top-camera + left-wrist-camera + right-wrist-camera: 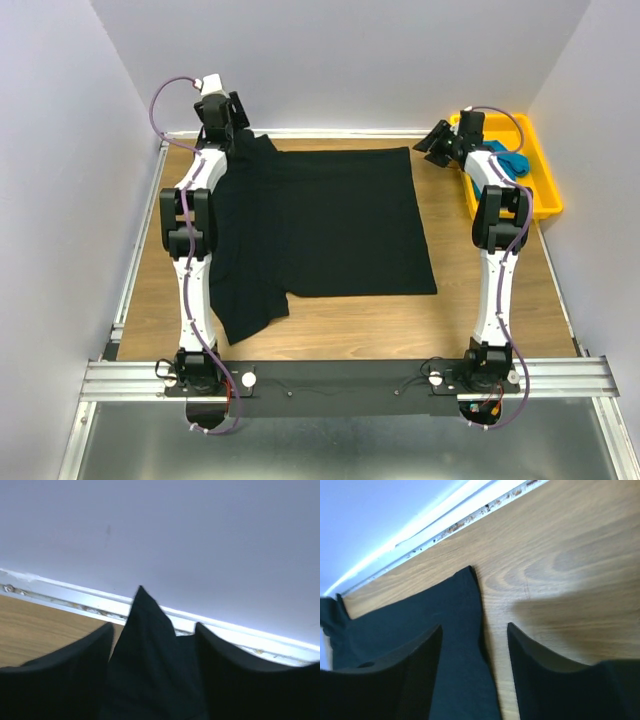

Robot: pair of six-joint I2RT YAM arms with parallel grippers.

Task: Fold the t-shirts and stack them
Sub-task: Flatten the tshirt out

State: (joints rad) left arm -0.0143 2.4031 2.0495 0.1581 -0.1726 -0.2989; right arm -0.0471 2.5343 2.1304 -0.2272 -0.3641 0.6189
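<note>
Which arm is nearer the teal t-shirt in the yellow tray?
Right. The right arm ends just left of the teal t-shirt; the left arm ends at the far-left corner, across the black t-shirt.

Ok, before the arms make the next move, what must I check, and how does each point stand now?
1. Left tool grips the black t-shirt: ok, cloth pinched between its fingers.
2. Right tool open: ok.
3. Right tool over the shirt's far right corner: ok, edge runs between its fingers.
4. Right tool low enough to pinch: cannot tell.
5. Shirt flat: not ok, left side lifted and creased.
6. Teal t-shirt out of the way: ok, in the yellow tray.
</note>
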